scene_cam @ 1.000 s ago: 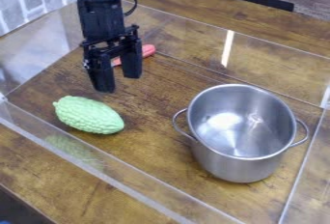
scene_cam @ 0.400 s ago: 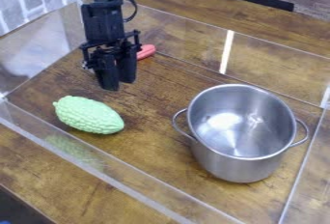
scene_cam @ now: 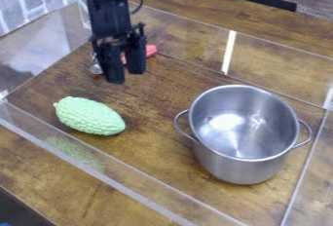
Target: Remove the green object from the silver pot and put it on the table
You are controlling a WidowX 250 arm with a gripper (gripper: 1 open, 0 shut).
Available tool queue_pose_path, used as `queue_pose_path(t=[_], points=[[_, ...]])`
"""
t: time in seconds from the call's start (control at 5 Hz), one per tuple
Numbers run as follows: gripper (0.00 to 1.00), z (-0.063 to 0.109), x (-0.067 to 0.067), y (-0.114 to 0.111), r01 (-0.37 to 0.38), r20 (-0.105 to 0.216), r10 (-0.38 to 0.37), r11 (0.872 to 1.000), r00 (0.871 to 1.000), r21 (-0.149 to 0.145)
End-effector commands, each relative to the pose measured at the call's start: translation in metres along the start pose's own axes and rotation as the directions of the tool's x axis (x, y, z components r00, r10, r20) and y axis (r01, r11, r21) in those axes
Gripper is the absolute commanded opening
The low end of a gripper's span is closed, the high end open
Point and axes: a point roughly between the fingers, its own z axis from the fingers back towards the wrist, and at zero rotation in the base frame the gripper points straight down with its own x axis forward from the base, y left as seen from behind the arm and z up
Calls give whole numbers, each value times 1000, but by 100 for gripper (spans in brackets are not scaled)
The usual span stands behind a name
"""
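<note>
Already, the green object (scene_cam: pixel 90 116) lies on the table (scene_cam: pixel 163 186), well apart from the empty silver pot (scene_cam: pixel 243 132). My gripper (scene_cam: pixel 125 67) hangs elsewhere, jaws part-closed, holding nothing. Gourd looks light, bumpy, rigid; I'd pinch across its middle.

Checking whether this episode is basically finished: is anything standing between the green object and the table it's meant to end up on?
Nothing visible does. The green object already lies on the table, left of the silver pot, whose inside shows only bare steel. The gripper hangs farther back, apart from it.
</note>
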Motion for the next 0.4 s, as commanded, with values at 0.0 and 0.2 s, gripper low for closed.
queue_pose_path(t=[0.0, 0.2], points=[[0, 31, 6, 0, -83, -9, 83, 994, 997, -67], [100, 46, 0, 3, -187, -28, 185, 978, 982, -93]])
